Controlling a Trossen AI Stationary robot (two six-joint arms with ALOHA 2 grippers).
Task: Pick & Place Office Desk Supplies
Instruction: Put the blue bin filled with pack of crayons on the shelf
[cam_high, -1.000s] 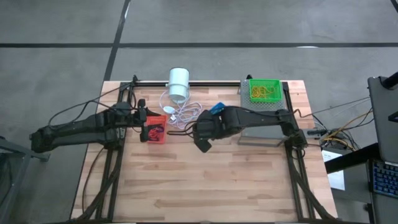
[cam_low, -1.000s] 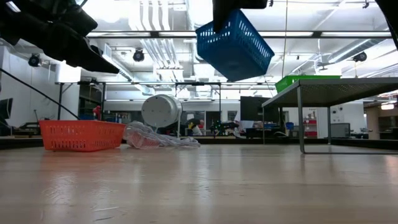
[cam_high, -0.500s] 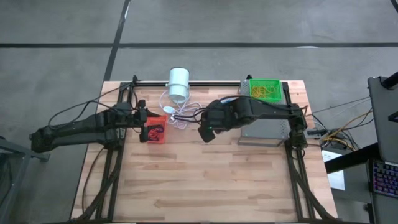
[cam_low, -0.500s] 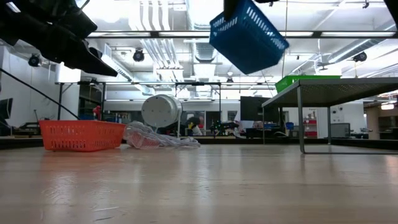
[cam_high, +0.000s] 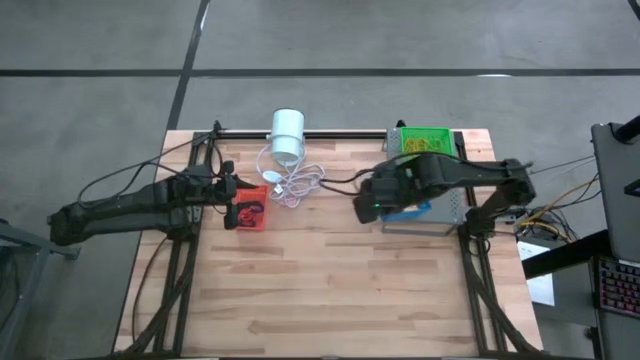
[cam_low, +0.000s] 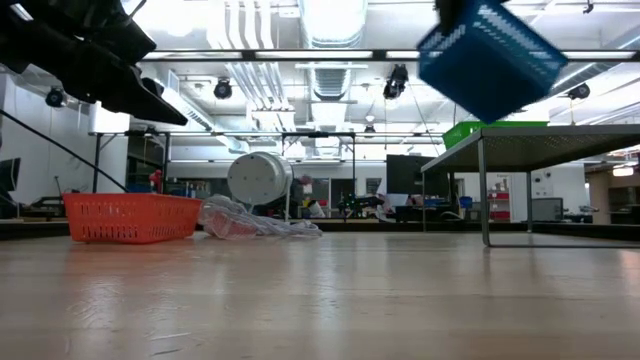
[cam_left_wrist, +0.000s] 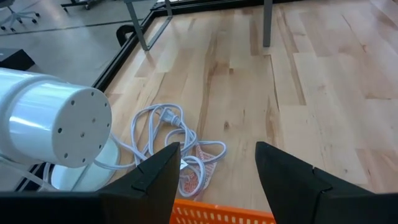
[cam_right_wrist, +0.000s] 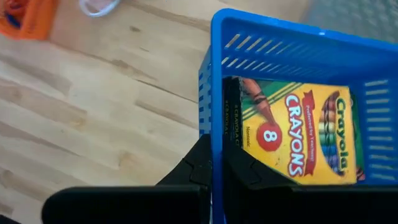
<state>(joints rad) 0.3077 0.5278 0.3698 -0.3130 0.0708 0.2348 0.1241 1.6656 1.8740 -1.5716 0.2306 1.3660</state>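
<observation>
Blue basket (cam_low: 490, 58), crayon box (cam_right_wrist: 298, 138) inside: right gripper (cam_right_wrist: 214, 167) pinched tight on its wall, now carried rightward over tray (cam_high: 448, 205) at 2 o'clock; placement likely next. Left gripper (cam_left_wrist: 214, 171) half open, empty, above red basket (cam_high: 250, 210).

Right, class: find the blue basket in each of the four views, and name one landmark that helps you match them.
High view: blue basket right of centre, mostly hidden under the right arm, over the grey tray.
Low view: blue basket top right, tilted in the air.
Left wrist view: not in it.
Right wrist view: blue basket fills the right, crayon box inside.
Shared landmark: red-orange basket.
</observation>
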